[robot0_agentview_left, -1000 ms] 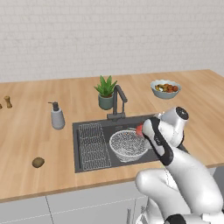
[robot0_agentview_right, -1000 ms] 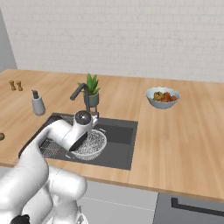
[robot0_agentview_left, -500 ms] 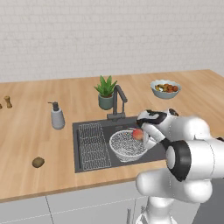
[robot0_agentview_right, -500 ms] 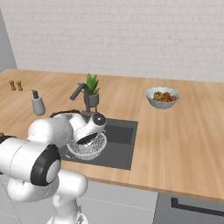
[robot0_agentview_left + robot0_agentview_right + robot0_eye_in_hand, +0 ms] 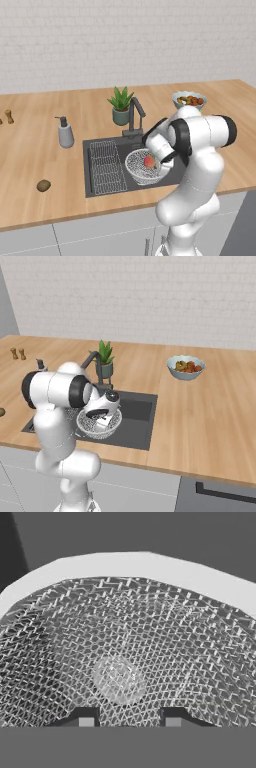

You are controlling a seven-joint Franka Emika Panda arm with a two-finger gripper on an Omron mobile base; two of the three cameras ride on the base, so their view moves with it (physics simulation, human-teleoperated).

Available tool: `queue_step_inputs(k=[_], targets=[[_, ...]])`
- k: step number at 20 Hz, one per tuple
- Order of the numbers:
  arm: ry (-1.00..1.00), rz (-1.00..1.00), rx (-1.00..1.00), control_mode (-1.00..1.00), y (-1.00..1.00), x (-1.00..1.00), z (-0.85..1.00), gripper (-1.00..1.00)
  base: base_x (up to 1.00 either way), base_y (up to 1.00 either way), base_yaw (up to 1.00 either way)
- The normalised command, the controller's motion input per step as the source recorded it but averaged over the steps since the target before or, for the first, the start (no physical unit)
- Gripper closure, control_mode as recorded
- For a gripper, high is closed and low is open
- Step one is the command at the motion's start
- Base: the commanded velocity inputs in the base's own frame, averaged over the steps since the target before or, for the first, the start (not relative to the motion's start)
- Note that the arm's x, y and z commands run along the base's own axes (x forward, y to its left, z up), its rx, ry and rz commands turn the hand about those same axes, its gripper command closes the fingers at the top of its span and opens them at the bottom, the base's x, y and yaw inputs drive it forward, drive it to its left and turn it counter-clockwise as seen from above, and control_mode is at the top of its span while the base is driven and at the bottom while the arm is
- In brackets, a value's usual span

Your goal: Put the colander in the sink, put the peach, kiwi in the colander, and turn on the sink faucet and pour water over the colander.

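From the left base view, the round silvery-white wire-mesh colander (image 5: pixel 145 167) sits in the right part of the dark grey rectangular sink (image 5: pixel 98 145), just beside the flat wire grid rack (image 5: pixel 107 166) that fills the left part. The small pinkish-orange peach (image 5: pixel 149 161) shows inside the colander's rim, right at the tip of the white arm's hand (image 5: pixel 155 159), which reaches down over the bowl; whether the peach is pinched or resting on the mesh I cannot tell from here. The dark grey metal faucet (image 5: pixel 134 116) stands at the back edge of the sink, a small potted green plant (image 5: pixel 120 105) just beside it, and a grey soap pump bottle (image 5: pixel 65 133) to the left. The small brown egg-shaped kiwi (image 5: pixel 43 185) lies on the wooden surface (image 5: pixel 40 155) well apart from the sink, near the front edge. A pale bowl of fruit (image 5: pixel 189 100) sits behind the arm. From the right base view, the hand (image 5: pixel 101 418) hangs low over the colander (image 5: pixel 87 426), hiding the peach, with the faucet (image 5: pixel 95 366) behind it. In the hand view, the 2 dark fingertips (image 5: pixel 86 718) stand apart with bare mesh of the colander (image 5: pixel 130 637) between and beyond them; nothing shows between the tips.
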Motion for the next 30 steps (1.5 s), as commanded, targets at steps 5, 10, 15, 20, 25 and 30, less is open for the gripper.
queue_step_inputs(k=[5, 10, 15, 20, 25, 30], targets=[[0.0, 0.09, -0.08, -1.0, 0.05, 0.26, -0.66, 1.0, 0.0, 0.0, 0.0], [-0.01, 0.06, 0.0, -1.0, 0.0, 0.0, -0.15, -1.0, 0.0, 0.0, 0.0], [-0.03, 0.03, 0.0, -1.0, 0.14, -0.1, 0.12, -1.0, 0.0, 0.0, 0.0], [0.0, 0.04, 0.0, -1.0, 0.24, -0.25, 0.27, -1.0, 0.0, 0.0, 0.0], [-0.1, 0.15, 0.09, -1.0, 0.0, -0.7, 0.93, -1.0, 0.0, 0.0, 0.0], [-0.12, 0.22, 0.03, -1.0, 0.0, -0.65, 1.0, -1.0, 0.0, 0.0, 0.0]])
